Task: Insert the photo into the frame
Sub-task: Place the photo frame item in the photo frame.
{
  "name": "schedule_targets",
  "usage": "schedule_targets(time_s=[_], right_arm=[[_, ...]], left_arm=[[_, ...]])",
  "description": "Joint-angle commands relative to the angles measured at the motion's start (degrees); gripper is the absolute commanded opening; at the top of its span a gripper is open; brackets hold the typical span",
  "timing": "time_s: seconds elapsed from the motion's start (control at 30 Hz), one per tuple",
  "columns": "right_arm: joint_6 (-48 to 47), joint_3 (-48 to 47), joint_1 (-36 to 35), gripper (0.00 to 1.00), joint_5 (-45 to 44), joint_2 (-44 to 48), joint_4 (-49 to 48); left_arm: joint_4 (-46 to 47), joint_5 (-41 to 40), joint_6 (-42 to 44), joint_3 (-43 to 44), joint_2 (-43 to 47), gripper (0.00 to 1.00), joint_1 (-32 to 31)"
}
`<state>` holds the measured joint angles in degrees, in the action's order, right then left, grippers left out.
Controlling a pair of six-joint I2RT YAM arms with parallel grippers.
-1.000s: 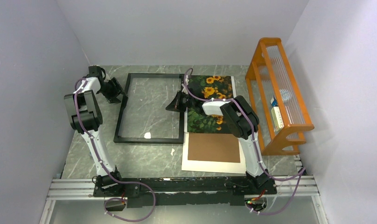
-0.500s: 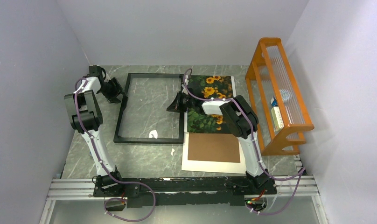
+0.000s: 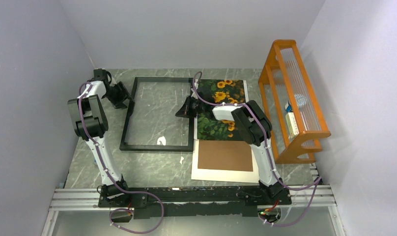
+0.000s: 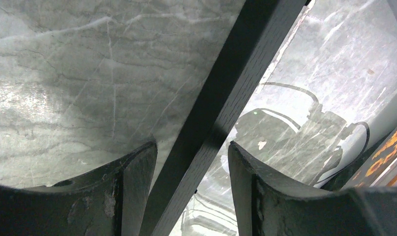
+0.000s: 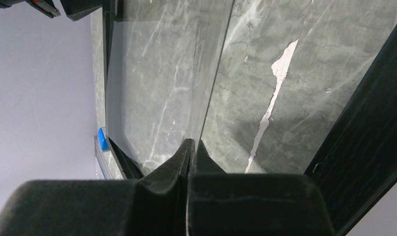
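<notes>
**Frame and photo lie side by side**

The black frame point(image 3: 157, 147) lies flat on the marble-patterned surface point(image 3: 147, 172). The sunflower photo point(image 3: 218, 93) lies flat just to its right, outside it. The left hand point(image 4: 191, 152) has its fingers apart, astride the frame's left bar. The right hand point(image 5: 189, 147), at the frame's right bar, has its fingers pressed together, apparently pinching the edge of a clear pane point(image 5: 162, 83). Nearer the arm bases, a brown backing board point(image 3: 225, 156) rests on a white mat sheet point(image 3: 221, 175). An orange rack point(image 3: 284, 44) stands far right.
</notes>
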<state>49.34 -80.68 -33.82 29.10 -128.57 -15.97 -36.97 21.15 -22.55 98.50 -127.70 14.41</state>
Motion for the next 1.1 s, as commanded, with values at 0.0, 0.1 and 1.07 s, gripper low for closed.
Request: schedule_targets(time_s=[0.0, 0.1, 1.07], right_arm=[[-1.9, -2.8, 0.0, 0.00, 0.7, -0.3, -0.5], [-2.1, -3.0, 0.0, 0.00, 0.8, -0.3, -0.2], [2.3, -1.9, 1.4, 0.02, 6.4, -0.5, -1.5]], left_arm=[[-1.2, -5.9, 3.2, -2.1, -6.3, 0.64, -0.6], [-1.5, -5.9, 3.2, -1.8, -6.3, 0.64, -0.6], [-1.1, -1.2, 2.8, -1.3, -5.7, 0.67, 0.0]])
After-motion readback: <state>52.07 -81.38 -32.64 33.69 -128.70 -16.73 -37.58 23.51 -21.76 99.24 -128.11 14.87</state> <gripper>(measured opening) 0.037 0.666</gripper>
